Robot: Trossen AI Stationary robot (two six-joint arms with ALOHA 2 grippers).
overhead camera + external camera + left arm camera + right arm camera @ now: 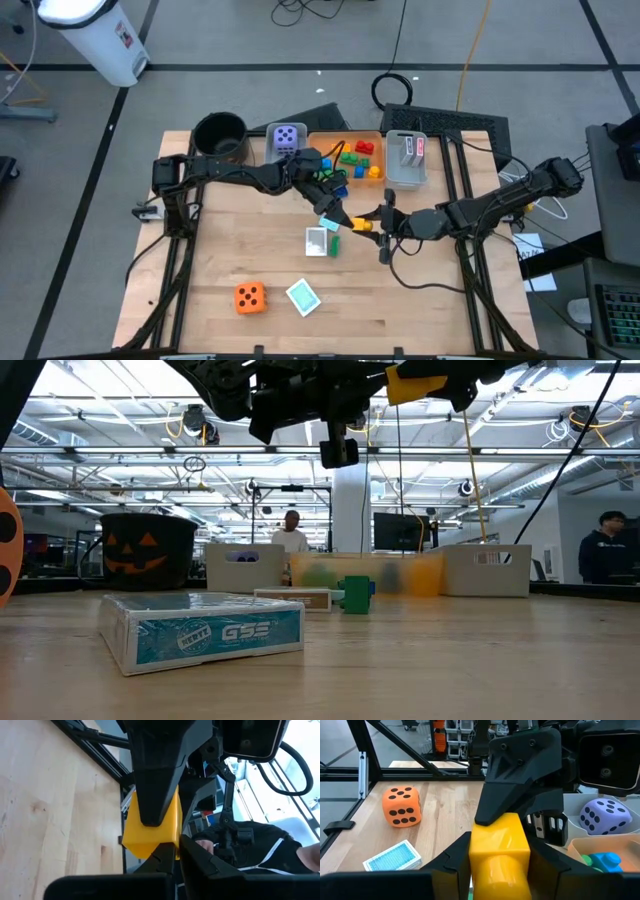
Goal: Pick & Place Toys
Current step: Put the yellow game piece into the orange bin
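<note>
Near the middle of the high view, the two grippers meet over the desk around one yellow brick. The right gripper has its jaws partly closed on the sides of this brick, as the right wrist view shows. The left gripper has its jaws shut, with the tips touching the base of the same brick; whether it grips or only touches it cannot be told. It looks like a handover in the air, above the desk.

Just below them in the frame lie a white card and a green brick. Lower left is the orange die, and beside it a teal card.

At the upper middle, the purple die sits in its own bin. The orange bin holds several bricks, and the grey bin holds cards.

So the task seems well advanced, but several toys wait on the desk, plus the brick in the air.
</note>
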